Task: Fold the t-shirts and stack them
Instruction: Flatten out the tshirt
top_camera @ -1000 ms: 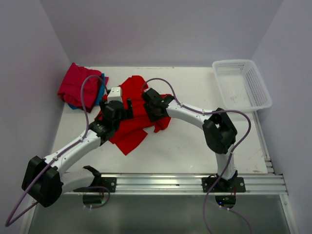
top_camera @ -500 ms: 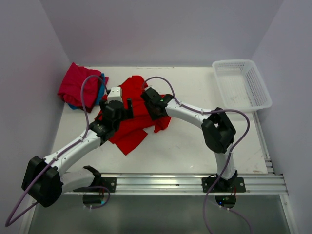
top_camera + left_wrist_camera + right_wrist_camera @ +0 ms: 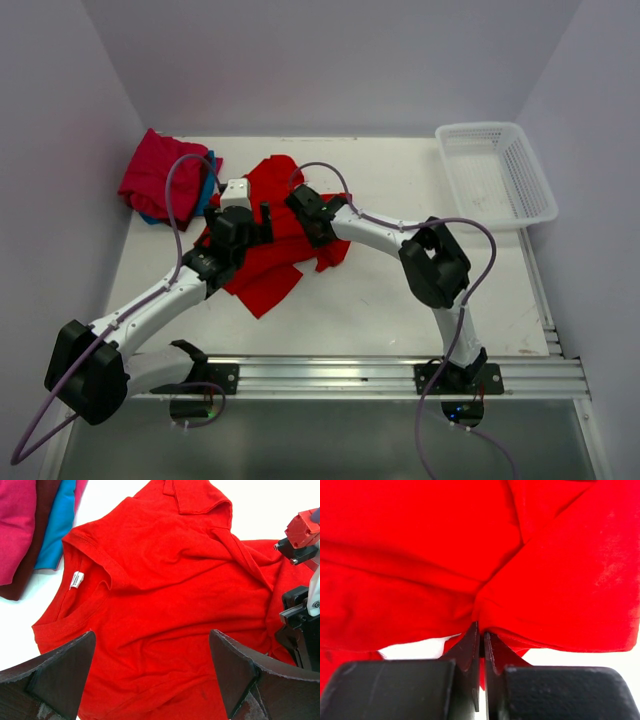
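The large bright red t-shirt (image 3: 268, 258) lies crumpled on the white table, mid-left. My left gripper (image 3: 246, 214) hovers over it, open and empty. In the left wrist view the shirt (image 3: 165, 595) spreads between the fingers (image 3: 55, 680), neckline and white label at the left. My right gripper (image 3: 303, 204) sits at the shirt's right side, shut on a pinched fold of the red cloth (image 3: 470, 545), jaws together (image 3: 481, 630). The crimson-pink shirt (image 3: 155, 170) lies folded at the back left on the teal-blue one (image 3: 207, 192). Both also show in the left wrist view, pink (image 3: 17, 525) and teal (image 3: 57, 525).
A white mesh basket (image 3: 497, 172) stands at the back right corner. A dark maroon layer (image 3: 40, 545) shows between the pink and teal cloth. Grey walls close the table on three sides. The rail (image 3: 330, 375) with the arm bases runs along the near edge.
My right arm has come down a little, and its gripper has closed on the red cloth. The left arm has not moved.
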Robot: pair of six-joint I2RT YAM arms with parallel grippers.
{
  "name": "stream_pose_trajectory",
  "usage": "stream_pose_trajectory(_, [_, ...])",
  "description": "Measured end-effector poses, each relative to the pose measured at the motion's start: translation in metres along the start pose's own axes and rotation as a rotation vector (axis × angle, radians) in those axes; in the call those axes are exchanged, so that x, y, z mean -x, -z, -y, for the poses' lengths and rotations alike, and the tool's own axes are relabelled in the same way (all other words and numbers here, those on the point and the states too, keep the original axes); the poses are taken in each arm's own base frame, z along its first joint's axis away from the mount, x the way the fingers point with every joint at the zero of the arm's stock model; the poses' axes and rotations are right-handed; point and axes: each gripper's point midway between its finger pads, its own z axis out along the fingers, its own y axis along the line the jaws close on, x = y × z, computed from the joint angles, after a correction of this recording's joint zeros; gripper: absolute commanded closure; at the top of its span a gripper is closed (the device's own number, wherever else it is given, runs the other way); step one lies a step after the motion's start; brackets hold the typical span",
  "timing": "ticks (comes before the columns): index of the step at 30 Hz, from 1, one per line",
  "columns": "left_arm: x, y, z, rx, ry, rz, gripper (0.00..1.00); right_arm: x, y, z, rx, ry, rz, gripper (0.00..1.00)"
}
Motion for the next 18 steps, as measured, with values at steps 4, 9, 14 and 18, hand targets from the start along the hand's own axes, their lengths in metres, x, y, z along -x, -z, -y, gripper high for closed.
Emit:
stream_pose_trajectory(4, [0.000,0.000,0.000,0.000,0.000,0.000,0.01,0.000,0.000,0.003,-0.014,-0.003,0.007,1.00])
stream_pose_trajectory(9, [0.000,0.000,0.000,0.000,0.000,0.000,0.01,0.001,0.014,0.011,-0.026,-0.009,0.025,0.81])
stream_pose_trajectory(14, [0.000,0.000,0.000,-0.002,0.000,0.000,0.01,0.012,0.026,0.016,-0.032,-0.018,0.064,0.71])
stream_pose_trajectory(18, [0.000,0.000,0.000,-0.002,0.000,0.000,0.01,0.012,0.027,0.016,-0.032,-0.018,0.063,0.70])
